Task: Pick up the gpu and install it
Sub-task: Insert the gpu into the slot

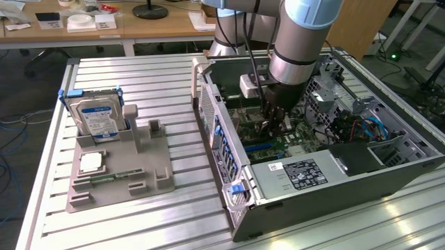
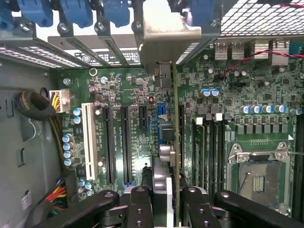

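The gpu (image 2: 174,142) is held edge-on between the fingers of the claw (image 2: 167,199). It is poised over the motherboard (image 2: 118,95) inside the case (image 1: 326,182).

Desk (image 1: 160,78): ribbed aluminium, satin finish with bright reflections. Computer case (image 1: 334,192): painted grey sheet metal, matt; perforated steel mesh at the rear. Motherboard (image 2: 118,118): green circuit board, semi-gloss. Gpu (image 2: 175,118): bare silver metal bracket, brushed. Gripper (image 2: 161,209): black matt plastic fingers. Parts holder (image 1: 125,172): matt grey plastic. Hard drive (image 1: 97,117): glossy label.
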Available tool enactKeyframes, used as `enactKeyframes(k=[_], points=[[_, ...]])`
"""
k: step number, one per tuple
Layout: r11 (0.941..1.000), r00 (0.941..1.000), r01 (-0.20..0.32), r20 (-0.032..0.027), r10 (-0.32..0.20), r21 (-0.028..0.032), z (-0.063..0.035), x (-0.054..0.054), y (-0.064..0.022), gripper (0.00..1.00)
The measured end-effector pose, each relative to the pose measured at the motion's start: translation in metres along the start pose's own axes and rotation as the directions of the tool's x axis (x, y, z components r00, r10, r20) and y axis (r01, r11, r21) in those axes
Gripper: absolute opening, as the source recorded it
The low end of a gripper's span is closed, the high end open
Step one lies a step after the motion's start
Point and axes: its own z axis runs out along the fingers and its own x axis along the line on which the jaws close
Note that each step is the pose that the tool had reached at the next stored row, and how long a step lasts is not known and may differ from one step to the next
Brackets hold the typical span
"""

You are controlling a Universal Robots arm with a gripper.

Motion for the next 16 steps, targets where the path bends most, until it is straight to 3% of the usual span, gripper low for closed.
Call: enactKeyframes(k=[11, 12, 16], points=[[1.0000, 1.0000, 0.000, -0.0007, 0.000, -0.0001, 0.0071, 0.0003, 0.0036, 0.28], [1.0000, 1.0000, 0.000, -0.0027, 0.000, 0.0001, 0.0073, 0.0000, 0.0037, 0.28], [1.0000, 0.9997, 0.001, -0.0254, -0.001, 0.0012, 0.0081, -0.0029, 0.0038, 0.28]])
